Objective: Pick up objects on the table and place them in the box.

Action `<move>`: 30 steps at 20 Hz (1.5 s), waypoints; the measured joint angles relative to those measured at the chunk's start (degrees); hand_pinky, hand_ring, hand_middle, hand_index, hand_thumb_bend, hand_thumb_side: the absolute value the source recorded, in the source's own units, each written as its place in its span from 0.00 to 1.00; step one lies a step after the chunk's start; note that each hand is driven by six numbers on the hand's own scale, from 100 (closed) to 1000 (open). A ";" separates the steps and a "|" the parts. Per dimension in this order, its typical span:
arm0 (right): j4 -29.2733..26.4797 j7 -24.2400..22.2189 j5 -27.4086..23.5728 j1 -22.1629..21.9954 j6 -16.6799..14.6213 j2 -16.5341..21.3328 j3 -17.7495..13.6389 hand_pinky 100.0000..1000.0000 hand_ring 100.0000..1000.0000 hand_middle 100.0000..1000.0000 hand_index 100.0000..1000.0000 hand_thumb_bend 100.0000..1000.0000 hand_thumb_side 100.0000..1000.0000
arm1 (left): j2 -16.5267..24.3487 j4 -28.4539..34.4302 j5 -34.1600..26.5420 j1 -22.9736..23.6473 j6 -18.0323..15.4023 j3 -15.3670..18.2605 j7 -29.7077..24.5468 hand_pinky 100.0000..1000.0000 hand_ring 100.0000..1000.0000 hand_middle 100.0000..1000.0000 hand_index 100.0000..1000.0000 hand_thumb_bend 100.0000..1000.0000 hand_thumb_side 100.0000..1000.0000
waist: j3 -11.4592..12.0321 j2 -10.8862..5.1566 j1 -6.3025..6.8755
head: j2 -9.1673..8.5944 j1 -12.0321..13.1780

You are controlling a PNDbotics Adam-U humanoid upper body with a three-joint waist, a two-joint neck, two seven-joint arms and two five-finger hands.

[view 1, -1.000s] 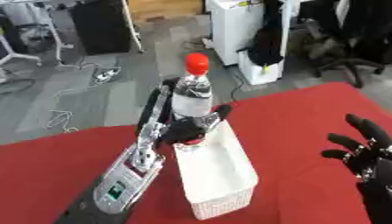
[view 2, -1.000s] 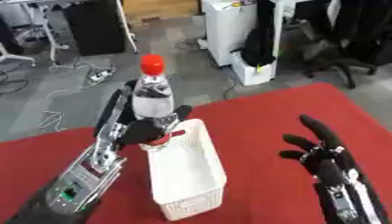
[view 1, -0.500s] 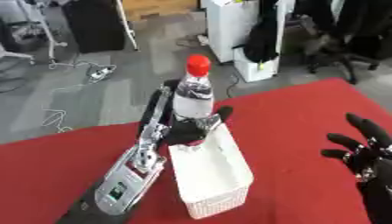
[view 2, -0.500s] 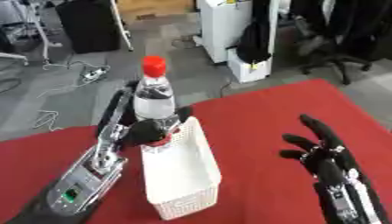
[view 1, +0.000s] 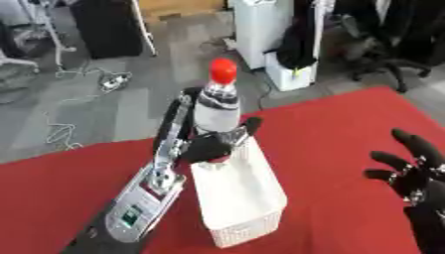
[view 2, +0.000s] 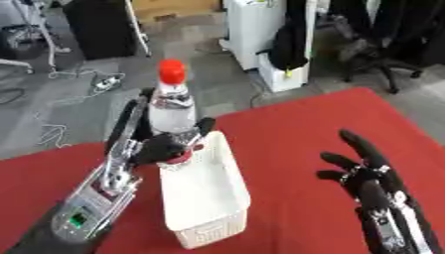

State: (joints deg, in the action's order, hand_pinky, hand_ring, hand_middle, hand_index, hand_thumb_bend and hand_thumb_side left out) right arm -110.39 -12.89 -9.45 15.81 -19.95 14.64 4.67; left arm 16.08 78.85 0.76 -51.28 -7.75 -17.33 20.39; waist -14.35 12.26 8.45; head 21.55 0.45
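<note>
left hand point(view 1: 208, 147): fingers curled round bottle point(view 1: 217, 101), upright over far end of white box point(view 1: 236, 198) | right hand point(view 2: 365, 168): fingers spread, idle | bottle not yet released; red tabletop point(view 1: 330, 129)

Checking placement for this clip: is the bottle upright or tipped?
Upright. The bottle stands with its red cap on top, held by the left hand at the far end of the white box.
</note>
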 measured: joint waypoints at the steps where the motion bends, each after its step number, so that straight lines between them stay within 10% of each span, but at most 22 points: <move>1: 0.00 0.01 0.00 0.00 0.01 0.00 0.00 0.74 0.85 1.00 1.00 0.00 0.68 | 0.01 0.11 0.03 0.00 -0.23 0.10 0.08 0.33 0.75 0.50 0.47 0.38 0.54 | 0.01 0.00 0.02 | 0.00 -0.01; 8: -0.01 0.03 0.01 0.00 0.04 0.00 0.00 0.74 0.85 1.00 1.00 0.00 0.68 | 0.03 0.63 1.70 0.01 -2.55 0.39 0.74 0.60 1.00 0.82 0.79 0.75 0.89 | 0.32 0.00 0.03 | 0.00 -0.01; 14: -0.01 0.02 0.01 0.00 0.08 0.00 0.01 0.74 0.85 1.00 1.00 0.00 0.68 | 0.04 0.67 2.20 0.01 -3.68 0.49 1.68 0.62 1.00 0.86 0.86 0.86 0.95 | 0.39 0.00 0.03 | 0.00 -0.03; 27: -0.01 -0.08 0.01 0.01 0.17 0.00 0.01 0.74 0.85 1.00 1.00 0.00 0.67 | 0.30 1.22 3.79 0.24 -3.89 0.49 1.81 0.60 1.00 0.85 0.85 0.89 0.89 | 1.46 0.04 0.02 | 0.00 -0.48; 30: 0.02 -0.06 0.10 -0.04 0.17 0.00 -0.01 0.74 0.85 1.00 1.00 0.00 0.67 | 1.71 2.84 3.78 1.52 -3.38 0.49 1.25 0.59 1.00 0.84 0.84 0.84 0.75 | 2.53 -0.04 -0.09 | 0.01 -0.88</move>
State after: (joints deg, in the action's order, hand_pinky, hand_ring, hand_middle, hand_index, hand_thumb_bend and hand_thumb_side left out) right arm -110.37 -12.95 -9.34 15.78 -19.78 14.63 4.66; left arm 17.80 81.69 4.54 -49.76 -11.13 -16.84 21.64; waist -11.82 12.22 8.36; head 21.56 -0.43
